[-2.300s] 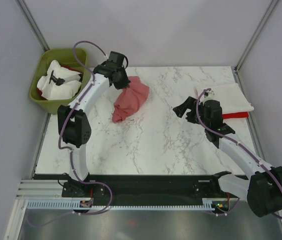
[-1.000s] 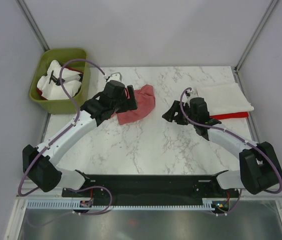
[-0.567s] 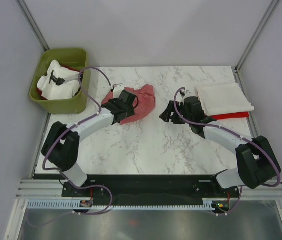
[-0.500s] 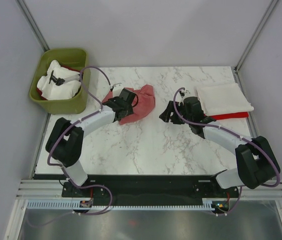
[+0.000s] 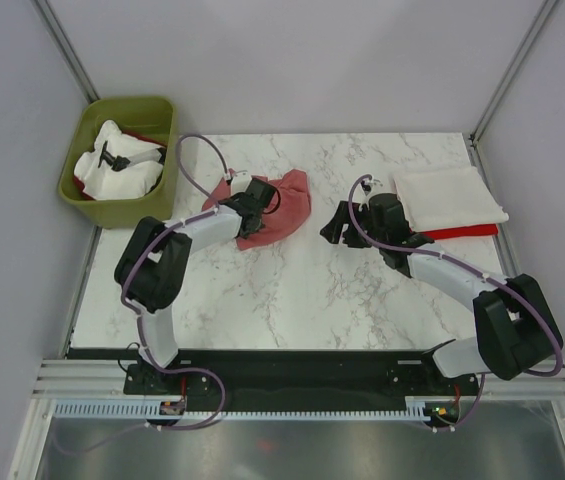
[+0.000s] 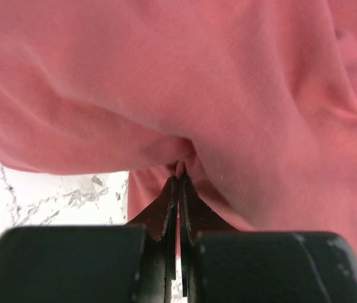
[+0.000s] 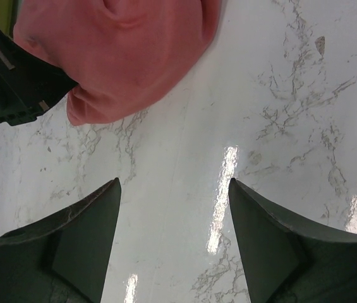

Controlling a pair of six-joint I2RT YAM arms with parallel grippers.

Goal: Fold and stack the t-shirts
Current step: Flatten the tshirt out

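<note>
The dusty salmon-red t-shirt lies crumpled at the back middle of the marble table. My left gripper sits at its left edge, shut on a pinch of the cloth; the salmon t-shirt fills the left wrist view above the left gripper. My right gripper hovers open to the right of the shirt, apart from it. In the right wrist view the right gripper frames bare marble, with the salmon t-shirt beyond. A folded cream-white t-shirt rests on a bright red one at the right.
A green bin holding white cloth stands off the table's back left corner. The left arm's black gripper body shows beside the salmon cloth in the right wrist view. Grey walls enclose the table on three sides.
The left arm swung its elbow in and settled at the shirt's left edge, and its jaws opened and shut again. The right gripper moved lower and closer to the shirt, and its jaws narrowed a little.
</note>
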